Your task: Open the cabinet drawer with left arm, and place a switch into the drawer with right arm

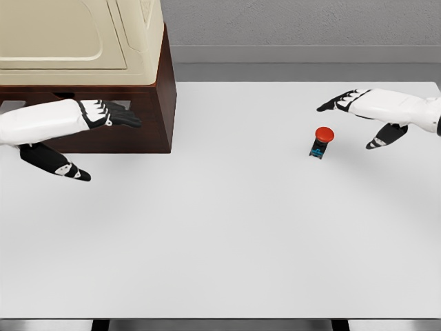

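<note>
switch [320, 141] with its red cap sits on the white table [227, 234], toward the right side, well apart from the cabinet [103, 76]. my right hand [375, 114] hangs just beside it, up and to the right, not touching it; the fingers [337, 102] stretch out flat and loose toward the left, the thumb drops below, and it holds nothing. the cabinet stands at the table's back left corner, a cream body over a dark brown base. my left hand [76, 127] is in front of that base, near its lower front. its fingers [120, 116] point right, extended and relaxed, the thumb hanging down toward the table, gripping nothing. i cannot tell whether the fingertips touch the brown front or only hover before it.
</note>
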Controlling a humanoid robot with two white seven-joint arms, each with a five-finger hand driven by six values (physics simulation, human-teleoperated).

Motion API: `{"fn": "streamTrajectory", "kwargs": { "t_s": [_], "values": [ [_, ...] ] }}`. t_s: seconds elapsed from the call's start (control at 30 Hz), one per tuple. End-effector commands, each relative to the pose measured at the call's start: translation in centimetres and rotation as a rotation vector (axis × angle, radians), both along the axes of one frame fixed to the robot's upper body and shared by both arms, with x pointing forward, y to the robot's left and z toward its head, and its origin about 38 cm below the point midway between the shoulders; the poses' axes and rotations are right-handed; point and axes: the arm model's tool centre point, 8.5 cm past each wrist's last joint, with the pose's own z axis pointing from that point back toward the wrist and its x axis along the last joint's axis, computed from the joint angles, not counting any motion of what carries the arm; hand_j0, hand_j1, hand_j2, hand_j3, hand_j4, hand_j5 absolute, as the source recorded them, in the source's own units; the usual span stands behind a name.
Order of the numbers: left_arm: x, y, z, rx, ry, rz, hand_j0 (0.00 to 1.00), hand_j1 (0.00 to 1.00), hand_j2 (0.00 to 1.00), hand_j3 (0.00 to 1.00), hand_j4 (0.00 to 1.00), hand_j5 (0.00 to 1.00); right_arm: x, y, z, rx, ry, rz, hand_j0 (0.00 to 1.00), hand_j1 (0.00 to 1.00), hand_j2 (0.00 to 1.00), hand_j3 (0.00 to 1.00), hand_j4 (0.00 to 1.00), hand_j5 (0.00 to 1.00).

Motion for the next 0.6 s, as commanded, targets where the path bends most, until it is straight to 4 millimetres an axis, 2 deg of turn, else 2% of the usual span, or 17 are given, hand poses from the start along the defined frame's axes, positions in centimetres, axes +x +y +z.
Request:
{"fn": "streamTrajectory", "kwargs": {
  "t_s": [0.0,0.17,0.27,0.37,0.47,0.57],
  "values": [
    [0.0,0.2,0.0,-0.004,0.007,0.007,1.0,1.0,1.0,1.0,1.0,1.0,0.1,-0.3,-0.2,0.0,0.005,-0.006,1.0,1.0,1.0,1.0,1.0,1.0],
    [-0.1,0.3,-0.1,-0.003,0.01,0.009,1.0,1.0,1.0,1.0,1.0,1.0,0.2,-0.3,0.0,-0.001,0.001,-0.007,1.0,1.0,1.0,1.0,1.0,1.0],
    [0.1,0.3,0.4,-0.049,0.002,0.024,1.0,1.0,1.0,1.0,1.0,1.0,0.8,-2.8,-1.1,-0.003,0.036,-0.085,1.0,1.0,1.0,1.0,1.0,1.0],
    [0.4,0.3,1.6,-0.135,-0.023,0.053,1.0,1.0,1.0,1.0,1.0,1.0,1.3,-1.8,-1.1,0.016,0.034,-0.081,1.0,1.0,1.0,1.0,1.0,1.0],
    [0.4,0.8,2.2,-0.126,-0.033,0.064,1.0,1.0,1.0,1.0,1.0,1.0,2.6,-1.1,-2.6,0.036,0.071,-0.096,1.0,1.0,1.0,1.0,1.0,1.0],
    [0.5,1.2,2.3,-0.111,-0.029,0.089,1.0,1.0,1.0,1.0,1.0,1.0,3.9,0.8,-3.8,0.042,0.099,-0.079,1.0,1.0,1.0,1.0,1.0,1.0]
  ]
}}
